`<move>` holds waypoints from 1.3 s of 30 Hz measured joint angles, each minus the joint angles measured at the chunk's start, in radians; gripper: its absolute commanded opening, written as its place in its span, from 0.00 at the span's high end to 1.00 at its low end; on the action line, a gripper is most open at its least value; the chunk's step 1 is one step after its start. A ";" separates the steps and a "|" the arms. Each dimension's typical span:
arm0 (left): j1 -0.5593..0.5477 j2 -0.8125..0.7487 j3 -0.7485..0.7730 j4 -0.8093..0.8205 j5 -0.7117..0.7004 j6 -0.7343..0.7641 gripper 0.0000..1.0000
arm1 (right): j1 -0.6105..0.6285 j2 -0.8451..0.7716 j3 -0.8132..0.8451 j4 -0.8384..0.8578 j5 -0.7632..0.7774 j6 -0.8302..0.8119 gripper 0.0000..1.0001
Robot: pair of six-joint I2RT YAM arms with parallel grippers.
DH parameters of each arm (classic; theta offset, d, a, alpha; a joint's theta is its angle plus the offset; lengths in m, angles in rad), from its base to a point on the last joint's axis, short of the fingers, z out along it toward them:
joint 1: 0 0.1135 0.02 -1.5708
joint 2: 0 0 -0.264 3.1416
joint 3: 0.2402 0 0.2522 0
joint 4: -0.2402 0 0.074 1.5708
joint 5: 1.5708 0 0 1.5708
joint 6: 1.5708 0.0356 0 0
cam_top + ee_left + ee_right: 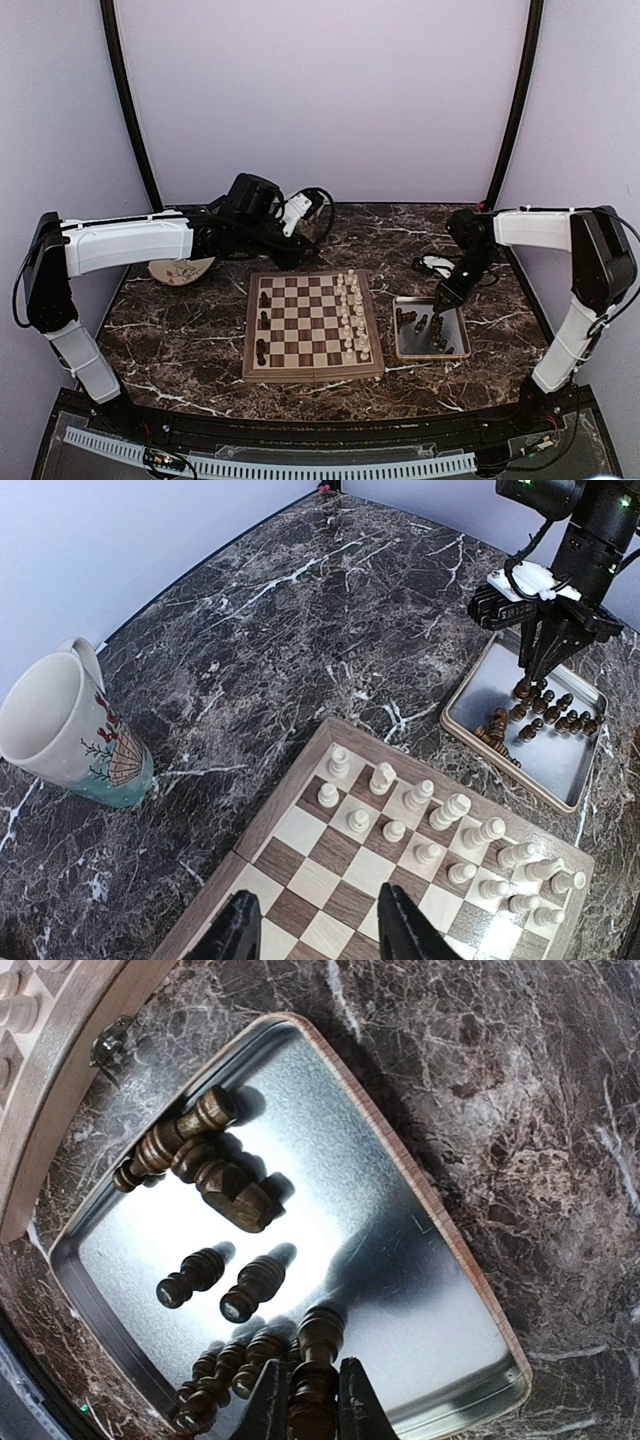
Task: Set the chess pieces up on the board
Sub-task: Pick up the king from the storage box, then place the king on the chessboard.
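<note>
The right gripper (312, 1380) is gripping, nearly shut, one dark chess piece (313, 1405) over the tray (400, 1260), bottom centre; in the top view the board (300, 320) is lying directly frame-left.

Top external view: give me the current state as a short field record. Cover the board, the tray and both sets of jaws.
board: mid-table, between the arms
white pieces: two files on the board's right side
dark pieces on board: four visible, in the leftmost file
tray: on the table right of the board
loose dark pieces: lying in the tray
mug: beyond the board's far edge, apart from it
right jaws: shut on one dark piece inside the tray
left jaws: open, nothing between them, beyond the board's far edge
</note>
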 measured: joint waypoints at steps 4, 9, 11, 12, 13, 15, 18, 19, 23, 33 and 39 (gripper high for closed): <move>-0.005 0.000 0.000 -0.001 -0.002 0.002 0.58 | -0.046 0.018 0.022 -0.040 -0.078 -0.004 0.99; -0.011 0.000 0.000 -0.004 -0.003 0.004 0.58 | -0.108 0.037 0.078 -0.084 -0.169 -0.011 0.99; -0.013 0.000 0.001 -0.006 -0.002 0.004 0.58 | -0.118 0.037 0.095 -0.099 -0.198 -0.013 0.99; -0.013 0.000 0.002 -0.007 -0.002 0.004 0.58 | -0.121 0.037 0.102 -0.104 -0.210 -0.014 0.99; -0.013 0.000 0.002 -0.007 -0.002 0.004 0.58 | -0.122 0.037 0.109 -0.111 -0.219 -0.015 0.99; -0.014 0.000 0.002 -0.007 -0.003 0.004 0.58 | -0.123 0.037 0.123 -0.126 -0.237 -0.016 0.99; -0.015 0.000 0.003 -0.008 -0.023 0.004 0.57 | -0.116 0.037 0.156 -0.149 -0.254 -0.016 0.98; -0.015 0.000 0.004 -0.007 -0.039 0.003 0.56 | -0.109 0.036 0.175 -0.156 -0.254 -0.016 0.98; -0.010 -0.010 0.004 -0.008 -0.122 -0.002 0.52 | -0.019 0.029 0.269 -0.163 -0.205 -0.016 0.98; 0.117 -0.146 -0.011 0.017 -0.247 -0.071 0.50 | 0.347 0.145 0.656 -0.198 -0.059 -0.011 0.97; 0.154 -0.198 -0.043 0.045 -0.280 -0.095 0.50 | 0.483 0.338 0.877 -0.233 -0.017 -0.011 0.97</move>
